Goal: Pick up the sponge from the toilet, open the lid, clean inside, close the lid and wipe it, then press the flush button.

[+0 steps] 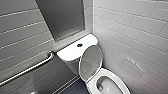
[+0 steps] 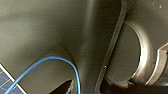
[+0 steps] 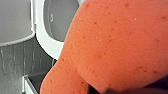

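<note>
Right, the right pincer (image 3: 105, 89) looks pressed onto the sponge (image 3: 117, 42), which bulges big and orange just ahead of it. Left pincer: can't tell. Beyond, the lid (image 1: 91, 62) stands up against the tank (image 1: 71, 52), and the bowl (image 1: 108, 85) of the toilet (image 1: 117, 75) lies open. Step in hand, I'd judge: clean inside. To do it well, hold the pinch firm, come down clear of the lid's edge, rub round the inner wall, and avoid knocking the lid down. Flush button (image 1: 79, 45) sits mid tank top.

The white toilet (image 1: 72, 53) stands on the dark floor (image 1: 75, 88), in the corner.
</note>
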`<state>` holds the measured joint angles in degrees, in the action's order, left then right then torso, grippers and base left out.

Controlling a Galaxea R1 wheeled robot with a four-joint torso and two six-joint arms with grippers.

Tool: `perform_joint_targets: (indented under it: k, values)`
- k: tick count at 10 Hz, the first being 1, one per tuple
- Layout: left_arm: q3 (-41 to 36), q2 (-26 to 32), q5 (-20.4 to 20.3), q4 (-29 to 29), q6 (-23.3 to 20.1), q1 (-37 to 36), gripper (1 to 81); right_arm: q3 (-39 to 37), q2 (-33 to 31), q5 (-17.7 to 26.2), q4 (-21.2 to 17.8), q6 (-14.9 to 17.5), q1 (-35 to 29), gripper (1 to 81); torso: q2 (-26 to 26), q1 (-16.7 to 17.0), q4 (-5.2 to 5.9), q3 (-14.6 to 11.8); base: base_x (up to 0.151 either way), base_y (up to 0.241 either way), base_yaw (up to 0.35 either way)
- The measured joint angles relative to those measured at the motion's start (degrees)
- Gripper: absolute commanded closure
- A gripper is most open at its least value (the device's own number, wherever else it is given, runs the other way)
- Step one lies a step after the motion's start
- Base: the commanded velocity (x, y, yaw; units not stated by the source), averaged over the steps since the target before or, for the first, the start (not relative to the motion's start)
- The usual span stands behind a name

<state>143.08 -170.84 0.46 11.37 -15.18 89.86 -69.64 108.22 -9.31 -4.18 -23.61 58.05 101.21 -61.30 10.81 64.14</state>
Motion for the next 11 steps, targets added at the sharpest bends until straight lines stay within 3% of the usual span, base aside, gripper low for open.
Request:
perform_joint_targets:
  k: [2, 5, 9, 11]
  values:
    - [0.0, 0.0, 1.1, 0.0, 0.0, -0.5, 1.0, 1.7, 1.3, 1.1, 0.6, 0.0, -6.1, 81.1, 0.0, 0.0, 0.00, 0.0, 0.000, 0.000, 0.000]
    - [0.0, 0.1, 1.4, 0.0, 0.0, -0.5, 1.0, -0.2, 8.8, 8.6, 1.0, -0.1, -14.3, 81.1, 0.1, 0.0, -0.05, 0.0, 0.000, 0.000, 0.000]
    - [0.0, 0.1, 1.9, -0.1, -0.2, -0.7, 1.0, -13.7, 27.0, 16.9, 1.4, -0.4, -25.2, 81.1, 0.1, 0.0, -0.02, 0.0, 0.000, 0.000, 0.000]
    - [0.0, 0.1, 1.9, -0.1, -0.2, -0.8, 1.0, -23.3, 36.5, 20.6, 1.4, -0.4, -25.8, 81.1, 0.1, 0.0, -0.02, 0.0, 0.000, 0.000, 0.000]
